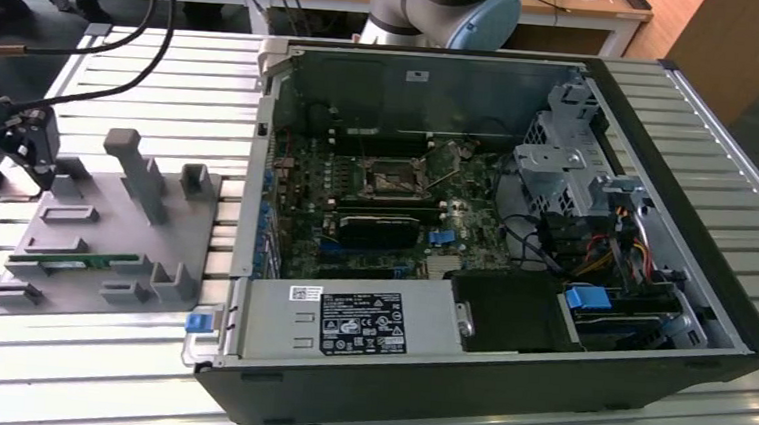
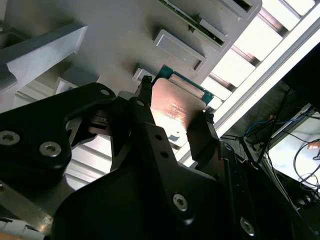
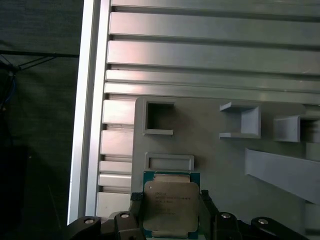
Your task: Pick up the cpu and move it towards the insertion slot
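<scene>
Gripper [image 1: 31, 160] sits at 9 o'clock in the exterior view, over the grey fixture tray [image 1: 124, 245] on the slatted table [image 1: 162, 67].

Both wrist views: jaws closed onto the cpu [image 3: 170, 202], one fingertip [image 3: 137, 210] on each of two opposite edges. Metal lid faces the cameras, green rim showing. The chip is clear of the tray.

The insertion slot [image 1: 393, 178] lies well apart, inside the computer case [image 1: 698, 245], at 3 o'clock from the gripper.

Handling, as judged:
- Light, thin and stiff.
- Lid is slick and the underside likely delicate.
- The edge hold suits it: firm enough not to slip, kept level, faces untouched.
</scene>
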Tool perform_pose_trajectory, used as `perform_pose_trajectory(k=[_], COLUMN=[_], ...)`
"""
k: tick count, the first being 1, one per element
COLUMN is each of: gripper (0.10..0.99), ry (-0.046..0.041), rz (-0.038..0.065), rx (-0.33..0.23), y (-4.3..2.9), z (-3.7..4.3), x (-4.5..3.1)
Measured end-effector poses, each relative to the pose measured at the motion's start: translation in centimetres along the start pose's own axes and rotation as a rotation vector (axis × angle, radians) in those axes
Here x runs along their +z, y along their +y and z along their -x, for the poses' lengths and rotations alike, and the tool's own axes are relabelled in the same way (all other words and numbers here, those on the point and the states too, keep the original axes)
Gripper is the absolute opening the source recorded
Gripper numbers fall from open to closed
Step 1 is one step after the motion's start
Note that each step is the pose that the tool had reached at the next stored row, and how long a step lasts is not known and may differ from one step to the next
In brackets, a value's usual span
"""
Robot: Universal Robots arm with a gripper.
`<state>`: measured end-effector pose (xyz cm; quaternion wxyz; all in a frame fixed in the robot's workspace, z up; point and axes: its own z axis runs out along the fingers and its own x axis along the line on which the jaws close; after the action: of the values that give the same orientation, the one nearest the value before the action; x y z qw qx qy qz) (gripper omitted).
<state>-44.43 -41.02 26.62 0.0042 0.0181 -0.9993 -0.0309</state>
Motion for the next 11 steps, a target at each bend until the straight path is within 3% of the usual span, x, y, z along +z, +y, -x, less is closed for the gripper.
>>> perform_pose_trajectory(k=[11], gripper=[0.529], ry=[-0.0001], rz=[0.0], rx=[0.0], y=[0.06], z=[-0.01], x=[-0.73])
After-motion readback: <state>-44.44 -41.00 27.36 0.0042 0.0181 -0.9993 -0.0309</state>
